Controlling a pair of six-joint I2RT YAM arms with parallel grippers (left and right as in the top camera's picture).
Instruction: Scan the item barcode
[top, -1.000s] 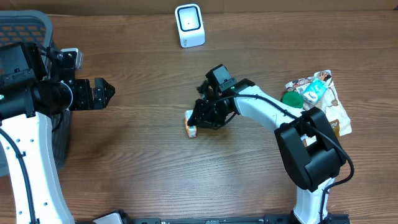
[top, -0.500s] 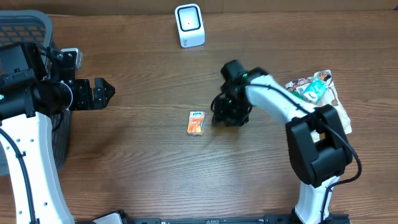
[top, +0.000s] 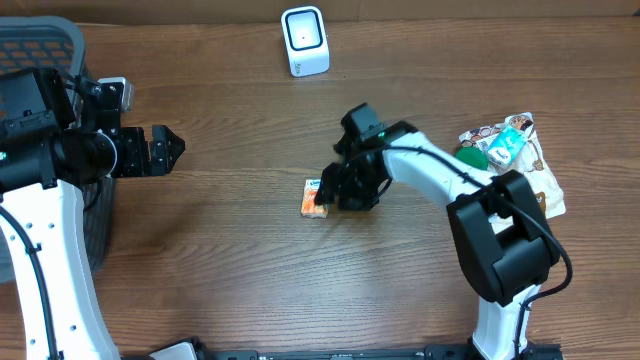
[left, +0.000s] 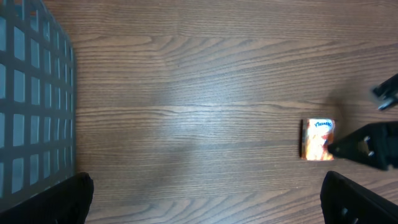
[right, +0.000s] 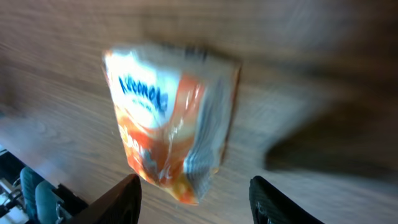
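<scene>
Wood table (top: 220, 260) | tissue packet (top: 314, 198) flat mid-table | right gripper (top: 336, 190) apart beside it | left gripper (top: 176, 150) apart, well clear

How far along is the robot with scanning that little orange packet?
Early. Done, seemingly: the orange packet lies alone mid-table, apart from the pile of goods. In hand: the right gripper is at its edge, fingers apart, not gripping. Left: lift it and show its barcode to the white scanner at the far edge. The left gripper hangs open, idle.

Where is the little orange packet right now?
In the overhead view the orange packet lies on the table near its middle, close beside the right gripper, below the white scanner.
</scene>
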